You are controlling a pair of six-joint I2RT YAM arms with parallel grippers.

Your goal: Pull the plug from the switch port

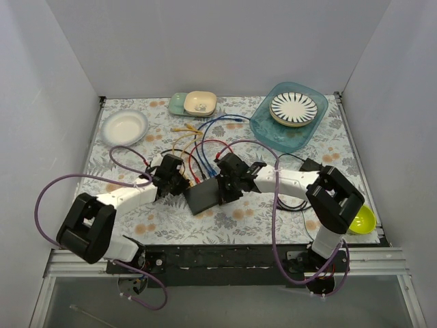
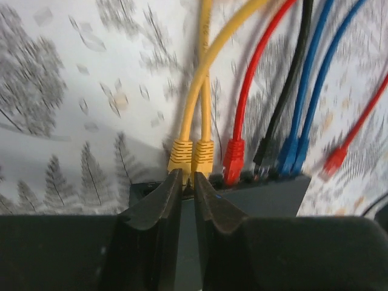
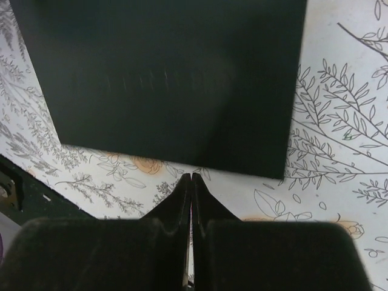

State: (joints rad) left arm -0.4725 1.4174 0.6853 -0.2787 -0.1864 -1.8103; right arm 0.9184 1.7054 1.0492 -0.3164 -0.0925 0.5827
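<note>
**Fingertips at a crowded switch**

Pressed together with nothing between them, the fingers of the right gripper (image 3: 191, 177) hang over the flowered tablecloth (image 3: 339, 151), just short of the black switch (image 3: 170, 79). Through the other wrist camera I see the left gripper (image 2: 187, 180) narrowed to a thin slit; I cannot tell whether it pinches anything. Directly ahead of its tips, two yellow plugs (image 2: 180, 156) sit side by side in the switch port row (image 2: 242, 177). To their right follow a red plug (image 2: 233, 157), a black plug (image 2: 262, 159) and two blue plugs (image 2: 290, 154). Farther right, a loose red plug (image 2: 334, 159) lies on the cloth, clear of the box.
</note>
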